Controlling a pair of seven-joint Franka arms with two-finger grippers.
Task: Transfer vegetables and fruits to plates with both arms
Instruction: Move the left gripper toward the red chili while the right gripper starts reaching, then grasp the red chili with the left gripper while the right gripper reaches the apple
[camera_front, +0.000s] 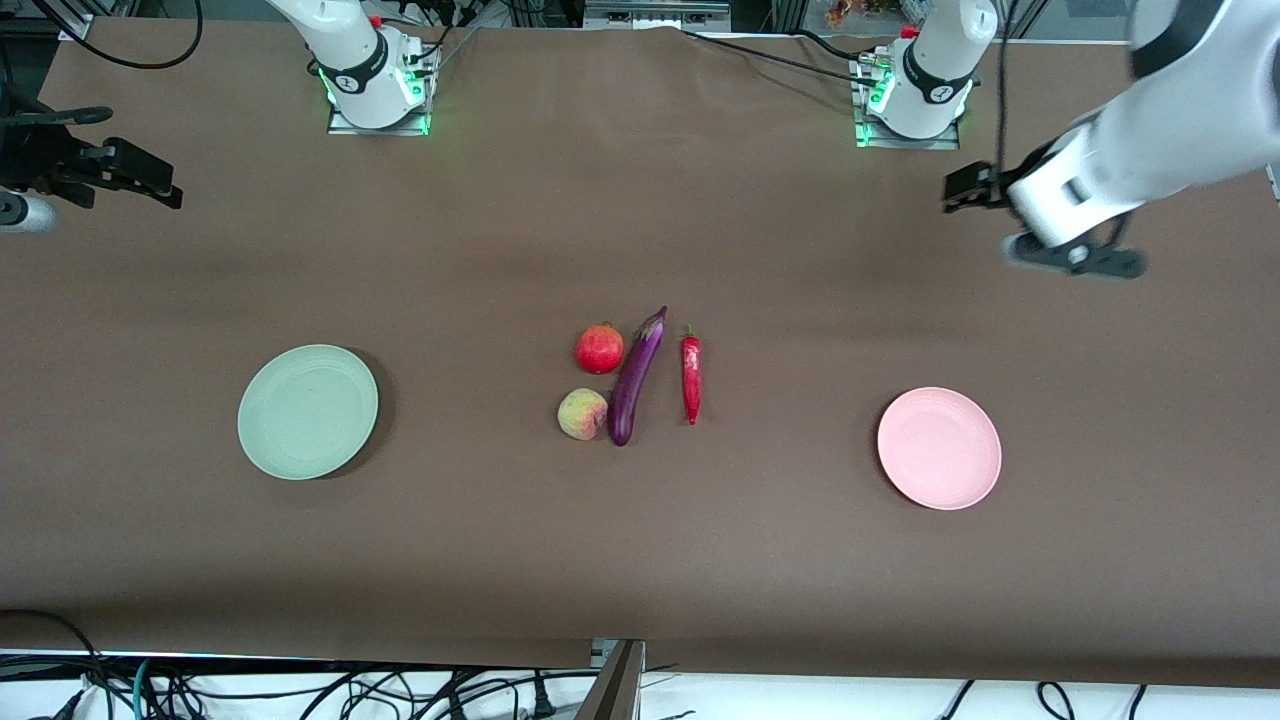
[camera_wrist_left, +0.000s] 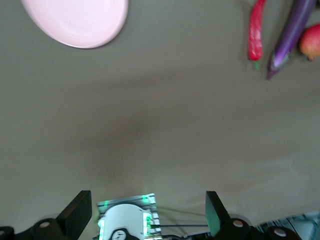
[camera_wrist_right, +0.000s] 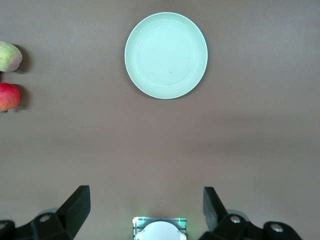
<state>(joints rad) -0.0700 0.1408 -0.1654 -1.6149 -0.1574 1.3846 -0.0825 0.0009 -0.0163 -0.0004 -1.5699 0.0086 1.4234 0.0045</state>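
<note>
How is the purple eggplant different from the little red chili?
The eggplant is purple, longer and thicker; the chili is red, shorter and thin. The eggplant leans at a slant beside the two fruits; the chili lies straighter, toward the left arm's end. Both are long, glossy vegetables lying on the table, not on a plate.

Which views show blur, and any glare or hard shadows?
Front view: the left arm is smeared while the table things stay crisp; plates cast soft shadows, no glare. Left wrist view: the chili, eggplant and pink plate look soft. Right wrist view: sharp, with even light on the green plate.
</note>
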